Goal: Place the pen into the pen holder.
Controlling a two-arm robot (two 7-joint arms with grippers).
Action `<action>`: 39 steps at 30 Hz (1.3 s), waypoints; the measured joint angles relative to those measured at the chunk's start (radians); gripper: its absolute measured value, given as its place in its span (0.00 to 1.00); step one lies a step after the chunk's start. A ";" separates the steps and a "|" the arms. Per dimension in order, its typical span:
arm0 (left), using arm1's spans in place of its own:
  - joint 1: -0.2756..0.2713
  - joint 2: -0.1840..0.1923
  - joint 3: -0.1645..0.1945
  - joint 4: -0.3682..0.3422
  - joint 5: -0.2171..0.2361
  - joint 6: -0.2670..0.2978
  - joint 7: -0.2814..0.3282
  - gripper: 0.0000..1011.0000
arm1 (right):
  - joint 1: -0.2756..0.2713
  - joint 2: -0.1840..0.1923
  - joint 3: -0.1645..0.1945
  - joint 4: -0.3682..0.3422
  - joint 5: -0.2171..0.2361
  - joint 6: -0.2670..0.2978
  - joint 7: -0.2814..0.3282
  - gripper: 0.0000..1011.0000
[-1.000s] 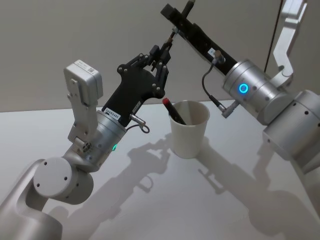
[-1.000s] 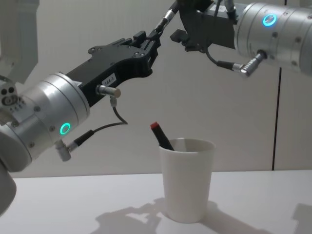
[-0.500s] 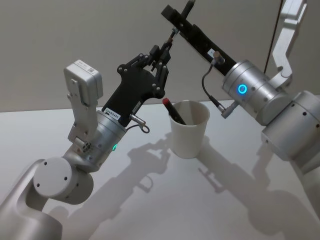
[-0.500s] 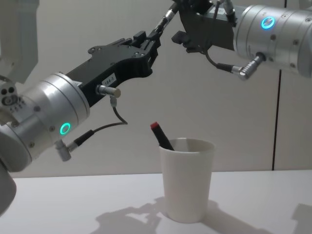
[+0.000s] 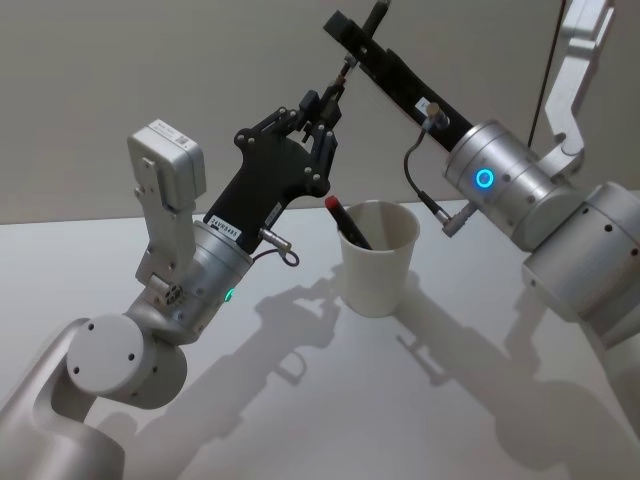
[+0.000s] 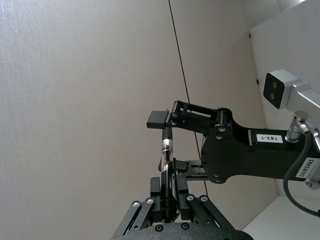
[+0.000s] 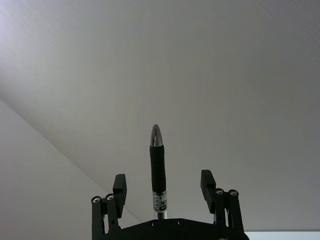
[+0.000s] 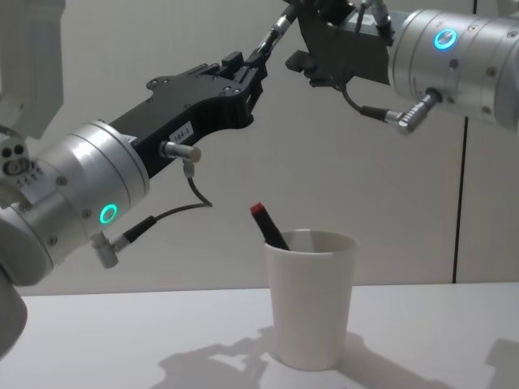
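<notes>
A black pen (image 6: pixel 166 165) with a silver tip is held high in the air, up and to the left of the pen holder, a white paper cup (image 5: pixel 378 265) (image 8: pixel 312 300) on the table. My left gripper (image 5: pixel 325 100) (image 6: pixel 167 200) is shut on the pen's lower end. The pen's upper part (image 7: pixel 158 167) stands between the fingers of my right gripper (image 7: pixel 163 181) (image 5: pixel 355 38), which is open with both fingers clear of it. A second pen with a red cap (image 5: pixel 340 215) (image 8: pixel 266 223) leans inside the cup.
The white table (image 5: pixel 350 400) spreads around the cup with bare room in front of it. A plain wall stands close behind. Both arms cross above the cup, the left from the left side and the right from the upper right.
The right arm's wrist has shifted very slightly. The pen, the left gripper and the cup hold their places.
</notes>
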 joint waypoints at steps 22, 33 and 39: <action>0.000 0.000 0.000 0.000 0.000 0.000 0.000 0.18 | 0.000 0.000 -0.001 0.000 -0.001 -0.003 0.000 0.28; 0.000 0.000 0.000 0.000 0.000 0.000 0.000 0.18 | 0.000 0.000 -0.001 0.000 -0.001 -0.003 0.001 0.13; 0.000 0.000 0.000 0.000 0.000 0.000 0.000 0.18 | 0.000 0.000 -0.001 0.000 -0.001 -0.003 0.001 0.13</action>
